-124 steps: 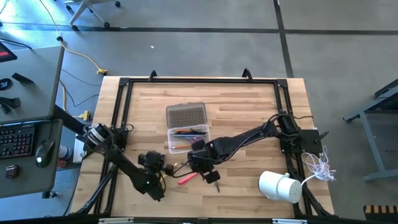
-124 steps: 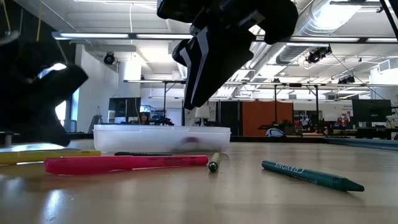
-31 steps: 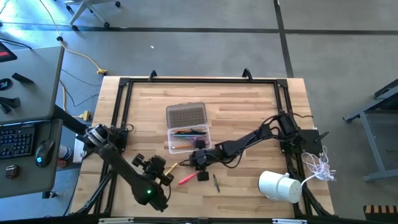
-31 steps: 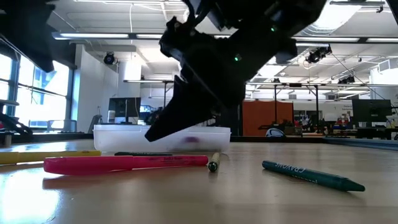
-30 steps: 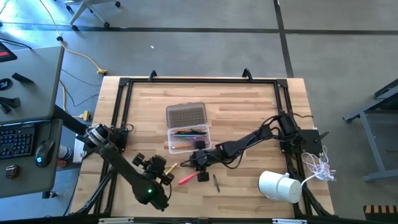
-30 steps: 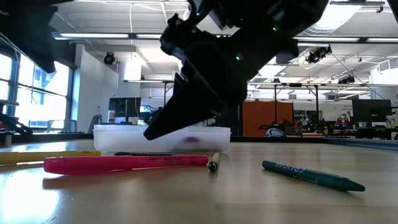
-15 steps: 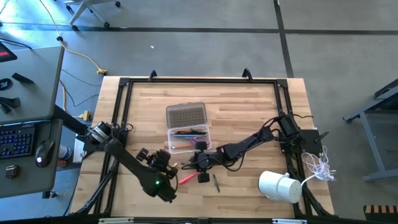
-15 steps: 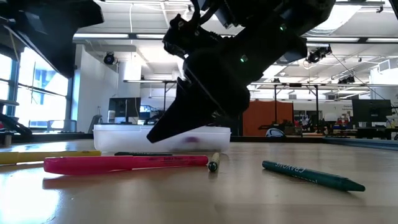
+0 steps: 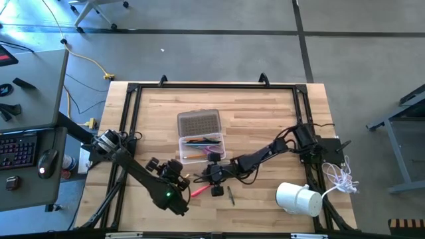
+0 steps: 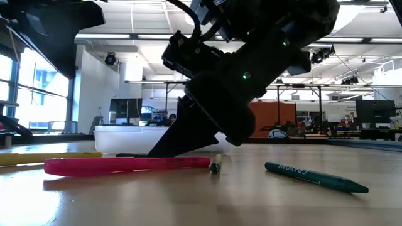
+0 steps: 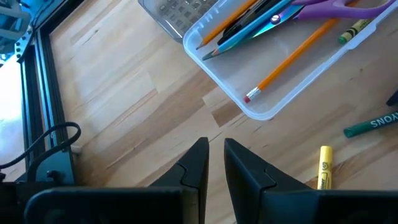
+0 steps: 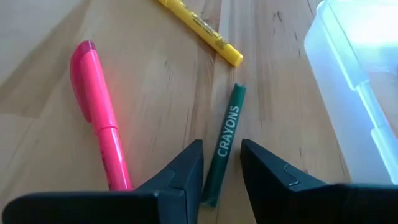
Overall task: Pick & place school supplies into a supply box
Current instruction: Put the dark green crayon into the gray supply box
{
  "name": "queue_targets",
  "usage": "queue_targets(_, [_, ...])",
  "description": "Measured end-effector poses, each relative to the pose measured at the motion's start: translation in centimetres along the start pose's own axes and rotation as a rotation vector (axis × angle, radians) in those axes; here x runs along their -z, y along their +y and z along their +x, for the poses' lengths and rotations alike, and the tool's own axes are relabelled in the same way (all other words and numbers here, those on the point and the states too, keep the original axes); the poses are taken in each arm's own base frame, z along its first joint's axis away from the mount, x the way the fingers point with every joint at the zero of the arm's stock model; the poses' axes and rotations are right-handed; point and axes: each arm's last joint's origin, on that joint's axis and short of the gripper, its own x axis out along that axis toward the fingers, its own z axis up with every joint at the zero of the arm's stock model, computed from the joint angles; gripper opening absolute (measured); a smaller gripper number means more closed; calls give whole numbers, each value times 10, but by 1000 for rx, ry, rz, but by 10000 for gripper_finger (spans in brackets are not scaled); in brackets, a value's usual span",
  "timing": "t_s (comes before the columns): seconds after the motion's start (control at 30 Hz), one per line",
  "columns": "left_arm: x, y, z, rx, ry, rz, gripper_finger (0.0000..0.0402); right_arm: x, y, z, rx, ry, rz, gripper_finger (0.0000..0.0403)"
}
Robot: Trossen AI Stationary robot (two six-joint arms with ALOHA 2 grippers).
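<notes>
The right gripper is down at the wood table, its fingers a little apart with a green crayon lying in the gap, not pinched. At its 9 o'clock lies a pink marker; at 12 o'clock, a yellow marker. The left gripper hovers nearby, fingers narrowly parted and empty. Beyond it at 1 o'clock sits the clear box, holding an orange pencil, pens and purple scissors. The ribbed lid lies just behind the box.
</notes>
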Motion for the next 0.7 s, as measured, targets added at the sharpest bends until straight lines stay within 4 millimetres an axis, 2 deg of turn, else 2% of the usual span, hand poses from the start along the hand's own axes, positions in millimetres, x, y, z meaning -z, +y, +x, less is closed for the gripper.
queue_targets(0.17, [0, 0, 0, 0, 0, 0, 88, 4, -5, 5, 18, 20, 41, 74])
queue_targets(0.33, [0, 0, 0, -1, 2, -1, 88, 6, -9, 6, 25, 34, 18, 15])
queue_targets(0.47, [0, 0, 0, -1, 3, -1, 88, 4, -9, 4, 12, 27, 20, 18])
queue_targets(0.6, [0, 0, 0, -1, 4, -1, 88, -8, -9, -10, -70, 18, 33, 17])
queue_targets(0.7, [0, 0, 0, -1, 4, -1, 88, -23, -12, -26, -46, -27, -25, 6])
